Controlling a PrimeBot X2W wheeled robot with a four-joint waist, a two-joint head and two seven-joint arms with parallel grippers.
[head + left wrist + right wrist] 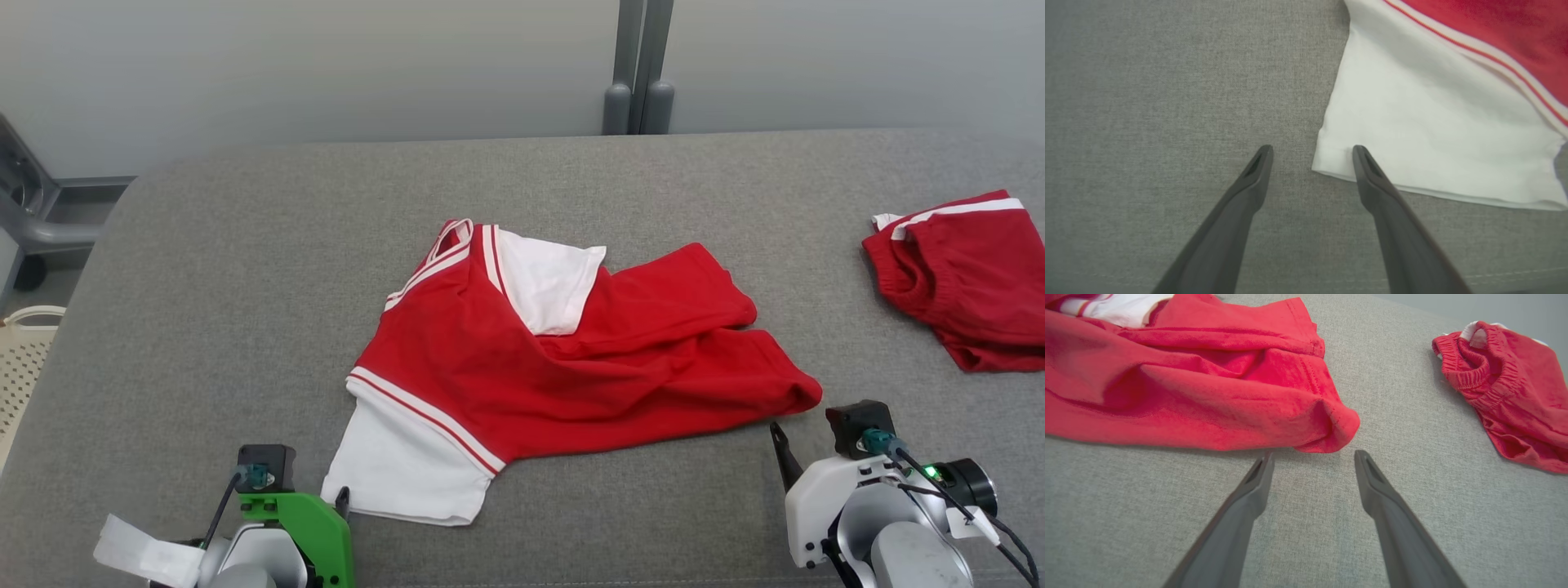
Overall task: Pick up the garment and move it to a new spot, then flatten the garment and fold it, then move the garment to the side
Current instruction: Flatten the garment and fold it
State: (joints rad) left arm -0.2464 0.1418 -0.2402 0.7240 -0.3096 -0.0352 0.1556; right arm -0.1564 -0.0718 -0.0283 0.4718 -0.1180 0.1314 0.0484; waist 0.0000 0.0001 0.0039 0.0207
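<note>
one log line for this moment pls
garment: crumpled red-and-white jersey shirt on grey fabric surface | left gripper: open by white sleeve | right gripper: open by red hem

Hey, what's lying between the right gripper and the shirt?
Nothing: just a short strip of bare grey cushion separates the open right gripper from the shirt, at its red corner. The right wrist view shows it best.

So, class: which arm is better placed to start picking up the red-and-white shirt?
Probably left: the left gripper, open, straddles the white sleeve corner; the right gripper, also open, sits short of the red hem.
</note>
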